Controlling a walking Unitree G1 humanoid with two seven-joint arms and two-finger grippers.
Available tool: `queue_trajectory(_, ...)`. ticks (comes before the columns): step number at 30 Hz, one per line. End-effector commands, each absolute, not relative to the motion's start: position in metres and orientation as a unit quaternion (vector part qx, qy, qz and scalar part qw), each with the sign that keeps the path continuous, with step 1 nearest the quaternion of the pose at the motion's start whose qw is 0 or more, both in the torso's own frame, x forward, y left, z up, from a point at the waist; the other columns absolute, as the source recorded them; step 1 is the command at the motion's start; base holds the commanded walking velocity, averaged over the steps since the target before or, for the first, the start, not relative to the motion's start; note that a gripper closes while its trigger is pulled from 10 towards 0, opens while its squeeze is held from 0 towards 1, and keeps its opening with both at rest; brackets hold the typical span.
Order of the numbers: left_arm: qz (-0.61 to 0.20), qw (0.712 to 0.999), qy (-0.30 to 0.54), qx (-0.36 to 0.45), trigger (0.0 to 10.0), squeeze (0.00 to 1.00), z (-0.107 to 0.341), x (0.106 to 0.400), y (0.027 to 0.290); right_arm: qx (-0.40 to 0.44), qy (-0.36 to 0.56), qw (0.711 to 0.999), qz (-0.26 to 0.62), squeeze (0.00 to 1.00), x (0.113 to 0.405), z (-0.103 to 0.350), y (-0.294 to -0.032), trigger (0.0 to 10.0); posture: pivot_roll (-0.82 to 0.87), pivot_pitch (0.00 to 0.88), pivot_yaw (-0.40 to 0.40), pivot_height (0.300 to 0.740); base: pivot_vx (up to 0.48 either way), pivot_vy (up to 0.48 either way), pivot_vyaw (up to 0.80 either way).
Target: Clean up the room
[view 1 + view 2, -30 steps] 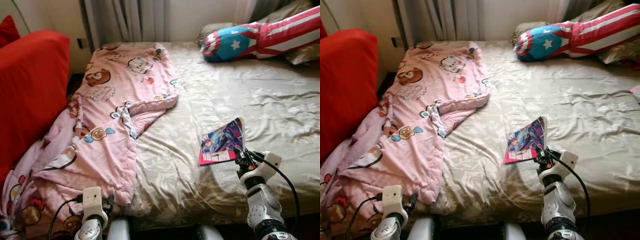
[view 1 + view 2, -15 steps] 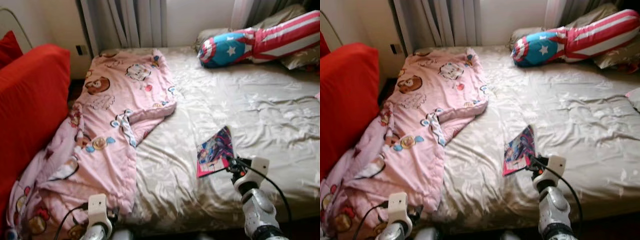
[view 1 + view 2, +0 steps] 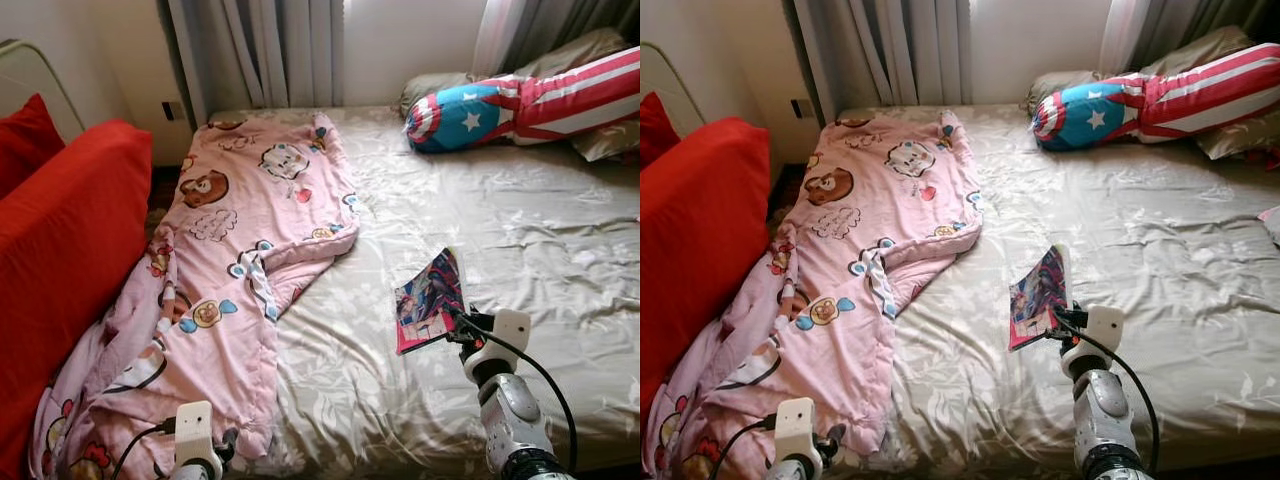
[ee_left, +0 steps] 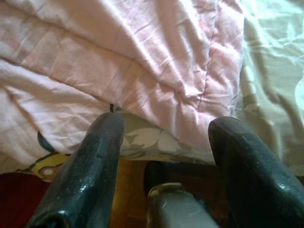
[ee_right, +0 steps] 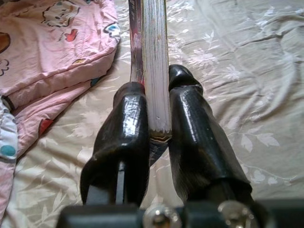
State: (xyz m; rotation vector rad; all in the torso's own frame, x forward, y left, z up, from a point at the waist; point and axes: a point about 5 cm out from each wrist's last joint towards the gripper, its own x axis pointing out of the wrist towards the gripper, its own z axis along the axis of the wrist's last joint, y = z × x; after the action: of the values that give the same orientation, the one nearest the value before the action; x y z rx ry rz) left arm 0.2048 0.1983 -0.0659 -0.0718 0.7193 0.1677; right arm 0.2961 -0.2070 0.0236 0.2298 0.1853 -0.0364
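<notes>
My right gripper (image 3: 452, 322) is shut on a colourful book (image 3: 428, 300), held on edge above the beige bed sheet (image 3: 560, 230); in the right wrist view the book's page block (image 5: 156, 71) sits clamped between the two black fingers (image 5: 126, 123). A pink cartoon-print blanket (image 3: 230, 260) lies crumpled over the bed's left side and hangs off its near corner. My left gripper (image 4: 164, 142) is low at that corner, open, with the blanket's edge (image 4: 156, 80) just beyond its fingertips and nothing between them.
A red sofa (image 3: 60, 260) stands close to the bed's left side. A star-and-stripes bolster pillow (image 3: 520, 95) and beige pillows lie at the head of the bed. Curtains (image 3: 270, 50) hang behind. The sheet's middle and right are bare.
The camera has tilted up, showing more of the wall and curtains behind the bed. The book is still held on edge in my right gripper.
</notes>
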Motion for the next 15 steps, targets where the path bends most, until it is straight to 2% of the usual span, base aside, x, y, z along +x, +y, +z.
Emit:
queue_trajectory(1, 0.081, 0.921, 0.38, -0.024, 10.0, 0.0, -0.0735, 0.1916, 0.2022, 0.11, 0.074, 0.991, -0.026, 0.0, 0.2962, 0.0271, -0.2076, 10.0, -0.11, 0.0, -0.008, 0.74, 0.0, -0.42, 0.0)
queue_trajectory(15, 0.073, 0.914, 0.398, -0.016, 10.0, 0.0, -0.077, 0.1891, 0.1952, 0.097, 0.078, 0.992, -0.033, 0.0, 0.2929, 0.0241, -0.2072, 10.0, -0.13, 0.0, 0.005, 0.74, 0.0, -0.459, 0.0)
